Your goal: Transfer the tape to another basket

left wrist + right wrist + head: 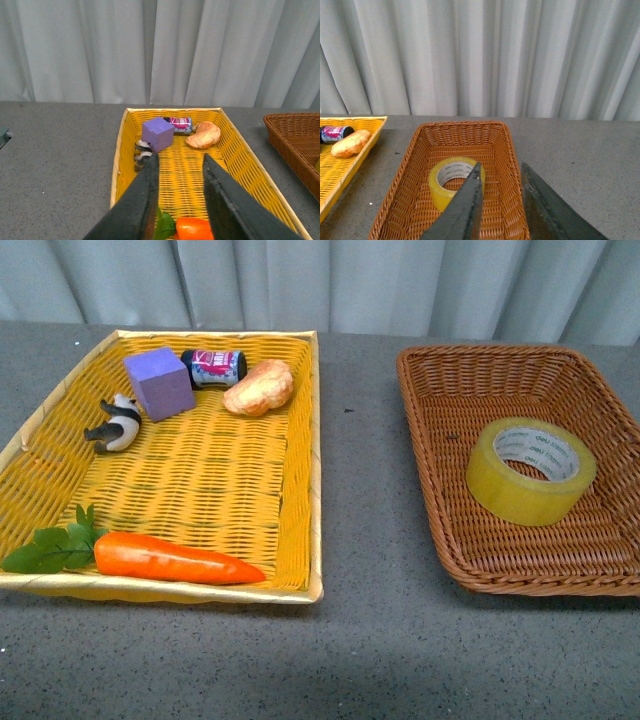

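Tape point(530, 471) lies flat in the basket point(440, 455), core hole up; right gripper point(501, 187) above, jaws apart, empty

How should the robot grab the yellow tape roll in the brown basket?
Probably from above, with the right gripper. The tape lies flat in the brown basket with its hole facing up, so one finger could go into the hole and the other outside, pinching the ring's wall.
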